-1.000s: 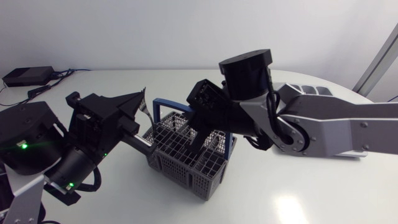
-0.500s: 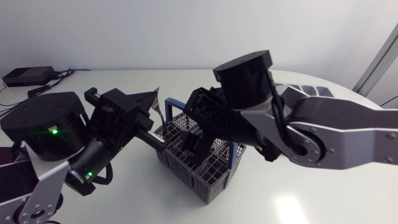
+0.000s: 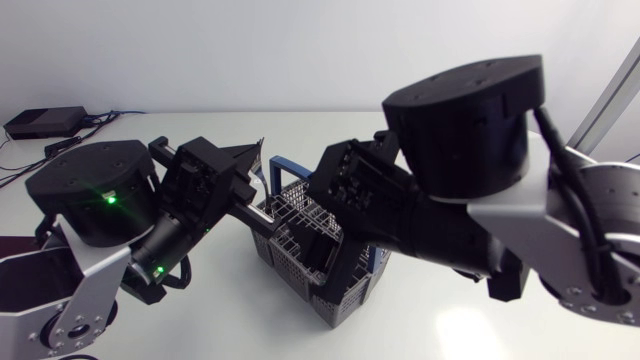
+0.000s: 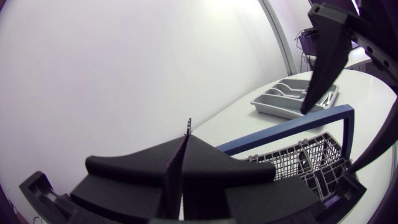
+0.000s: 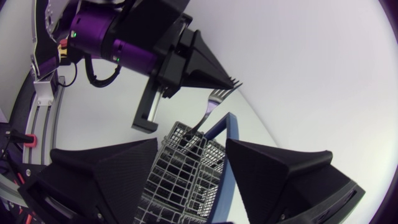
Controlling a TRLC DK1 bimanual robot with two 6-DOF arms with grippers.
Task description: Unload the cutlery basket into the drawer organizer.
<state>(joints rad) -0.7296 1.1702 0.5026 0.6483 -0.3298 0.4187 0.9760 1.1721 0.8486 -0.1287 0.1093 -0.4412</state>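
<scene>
White table (image 3: pixel 225 325) under two robot arms, with the unloading already under way; the grey mesh cutlery basket (image 3: pixel 300 255) stands near the middle of the table, its blue handle (image 4: pixel 286 127) upright; the left gripper (image 4: pixel 186 138) has its fingers pressed flat together on the head of a fork (image 5: pixel 211 102), tine tips poking out past the fingertips and the handle slanting down into the basket, so the fork appears to be mid-lift and not yet clear of the mesh; the right gripper (image 5: pixel 191 144) is spread wide and grips nothing, one finger to either side over the basket, perhaps placed to steady it; the drawer organizer (image 4: pixel 289 99) lies well apart from the basket, beyond it by the table's far curved edge, and is hidden behind the right arm in the head view; some cutlery can be made out in its grey compartments, though they are small in the left wrist view; whether more pieces wait in the basket cannot be told; on this showing some cutlery is already delivered, and the fork has the whole carry to the organizer ahead of it.
</scene>
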